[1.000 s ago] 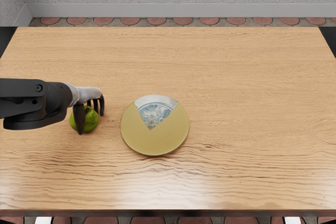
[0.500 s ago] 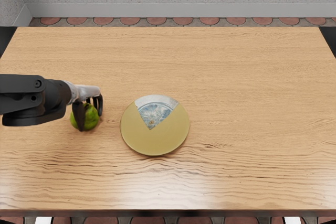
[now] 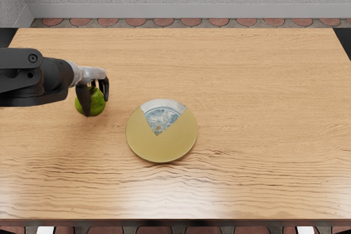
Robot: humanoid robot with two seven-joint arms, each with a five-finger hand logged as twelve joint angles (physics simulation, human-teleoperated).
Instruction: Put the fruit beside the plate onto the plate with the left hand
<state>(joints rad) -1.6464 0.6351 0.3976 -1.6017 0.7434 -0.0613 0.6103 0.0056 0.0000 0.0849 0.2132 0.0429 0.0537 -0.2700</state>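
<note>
Noted left hand (image 3: 92,84) clamped on green fruit (image 3: 96,103), with dark fingers (image 3: 83,102) curled down over its top and both flanks. Traced the arm in from the picture's left edge, running level across the far-left part of wooden table (image 3: 247,80). Located fruit to the left of round yellow plate (image 3: 164,146) and slightly farther back, apart from it with bare wood between. Confirmed fruit not on plate. Could not establish whether the fruit's underside touches the table surface. Found outline close to round, marginally taller than wide. Took long axis as roughly upright, with reservation, since partly covered by the fingers. Cannot state which way it points: stem end hidden or too small to make out. Recorded plate lying flat near table centre, with a pale blue-grey wedge (image 3: 160,116) marking its far portion.
</note>
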